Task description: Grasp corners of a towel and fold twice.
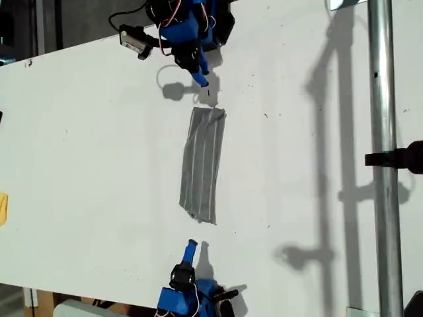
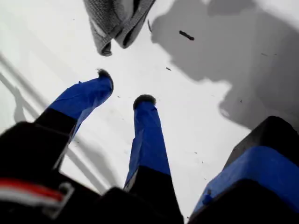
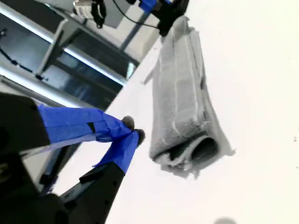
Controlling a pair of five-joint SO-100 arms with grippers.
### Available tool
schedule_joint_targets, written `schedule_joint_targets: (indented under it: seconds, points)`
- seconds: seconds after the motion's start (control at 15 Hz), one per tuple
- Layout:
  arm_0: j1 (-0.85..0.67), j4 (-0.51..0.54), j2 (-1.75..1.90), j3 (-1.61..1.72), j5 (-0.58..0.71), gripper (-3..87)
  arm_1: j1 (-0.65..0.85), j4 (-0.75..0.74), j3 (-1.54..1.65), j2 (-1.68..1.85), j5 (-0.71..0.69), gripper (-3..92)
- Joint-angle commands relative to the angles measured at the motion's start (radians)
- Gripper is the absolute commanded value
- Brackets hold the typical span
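Lying mid-counter (image 1: 79, 145), the towel (image 1: 202, 165) is a narrow folded strip, its long axis running between my spread first pincer (image 2: 122, 87) and my pressed-together second pincer (image 3: 132, 129), neither touching.

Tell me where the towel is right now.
The towel lies folded in a narrow strip near the middle of the exterior view, on the white table, between the two arms and touching neither pincer.
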Motion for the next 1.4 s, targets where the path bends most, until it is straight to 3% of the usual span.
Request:
schedule_joint_targets:
  seconds: [0.0, 0.13, 0.4, 0.47, 0.53, 0.67, 0.93, 1.33]
  points:
    - [0.072, -0.023, 0.043, 0.117, -0.054, -2.7, 0.014, -0.026, -0.018, -0.049, 0.029, 12.2]
    - [0.098, -0.017, 0.038, 0.267, -0.133, -2.7, 0.021, -0.006, -0.023, -0.048, 0.025, 12.0]
    - [0.044, 0.012, 0.041, 0.265, -0.112, -2.8, 0.014, 0.031, -0.038, -0.040, 0.031, 12.5]
    - [0.048, 0.012, 0.041, 0.265, -0.112, -2.8, 0.015, 0.051, -0.046, 0.002, 0.032, 19.8]
    - [0.049, 0.014, 0.041, 0.265, -0.114, -2.8, 0.043, 0.020, -0.020, 0.120, -0.041, 34.9]
    - [0.044, 0.014, 0.041, 0.265, -0.114, -2.8, 0.063, -0.032, 0.026, 0.291, -0.101, 41.7]
    - [0.044, 0.014, 0.041, 0.265, -0.117, -2.8, 0.091, -0.229, -0.141, -0.331, -0.141, 45.1]
    - [0.049, 0.020, 0.041, 0.265, -0.126, -2.8, 0.058, -0.477, -0.218, -0.904, 0.031, 43.0]
